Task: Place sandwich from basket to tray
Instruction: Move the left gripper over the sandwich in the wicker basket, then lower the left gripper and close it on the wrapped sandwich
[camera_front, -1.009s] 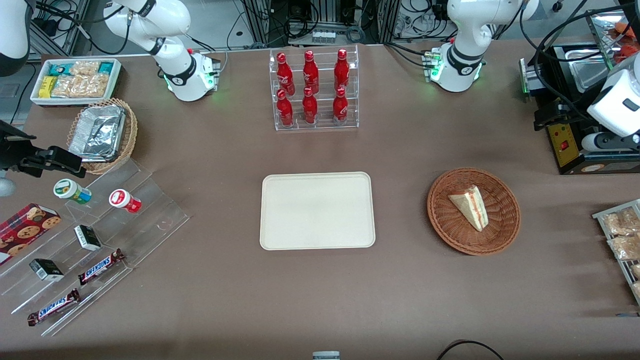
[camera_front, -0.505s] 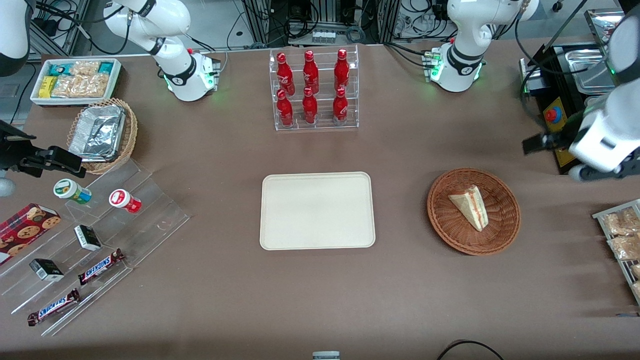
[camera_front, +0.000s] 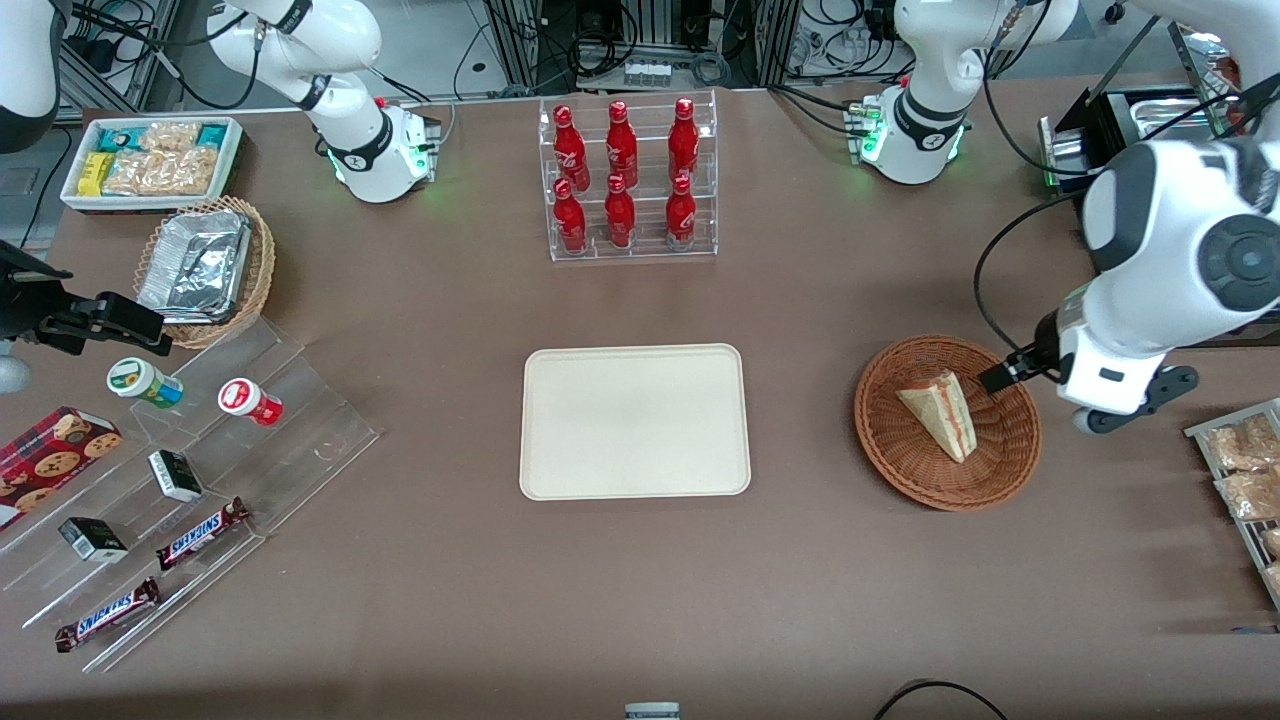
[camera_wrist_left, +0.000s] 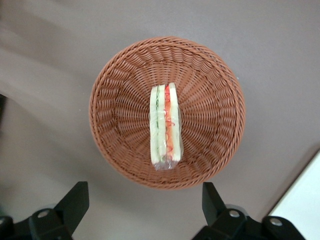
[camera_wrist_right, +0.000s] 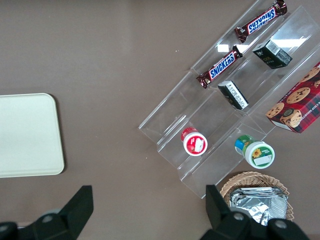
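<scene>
sandwich (camera_front: 940, 412) in basket (camera_front: 1008, 450), gripper (camera_wrist_left: 145, 202) seemingly above

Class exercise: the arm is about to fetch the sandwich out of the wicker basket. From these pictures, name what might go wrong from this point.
1. The sandwich stands on edge, a thin wrapped wedge; the open tool, above the basket, could tip or squash it if misaligned.
2. The basket looks light and shallow; a low finger may catch its rim and drag it.
3. The tray lies apart from the basket, so a weak hold might drop the sandwich on the table.

left arm: raised, wrist down | end effector (camera_wrist_left: 142, 202): fingers spread wide
</scene>
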